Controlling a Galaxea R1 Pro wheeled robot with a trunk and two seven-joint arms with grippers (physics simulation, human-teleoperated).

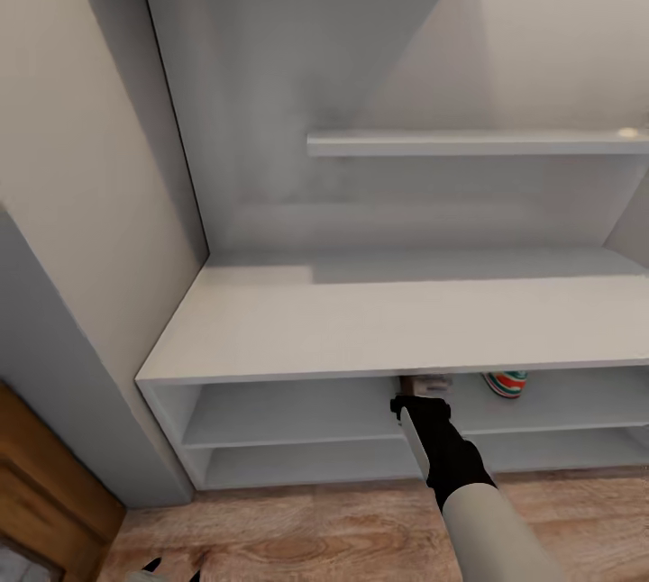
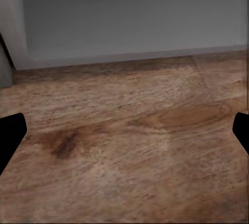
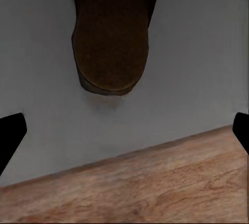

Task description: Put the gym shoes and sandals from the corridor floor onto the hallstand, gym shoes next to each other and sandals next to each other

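You're facing the hallstand (image 1: pixel 379 321) close up: light grey unit w/ a broad bench top, two open tiers under it, a floating shelf (image 1: pixel 478 143) higher up on the back wall. The corridor floor (image 1: pixel 342 532) is light brown wood plank, running up to the unit's base. Beige wall on your left, w/ a brown wooden panel (image 1: pixel 45 483) at the lower left corner of the head view.

In the upper tier, a gym shoe (image 1: pixel 506 383) sits to the right of your right arm; you see only its teal, orange and white heel under the bench top's front edge. A sandal (image 3: pixel 111 42) lies on the grey shelf surface just ahead of your right gripper (image 3: pixel 124 135); brown sole end towards the wrist cam, apart from the fingers. In the head view the sandal is mostly hidden by the bench top's edge.

Right gripper: reaching into the upper tier's opening, fingers spread wide, holding nothing, touching nothing you can see.

Left gripper (image 2: pixel 124 133): low over bare floor near a grey base panel, also wide open & empty.
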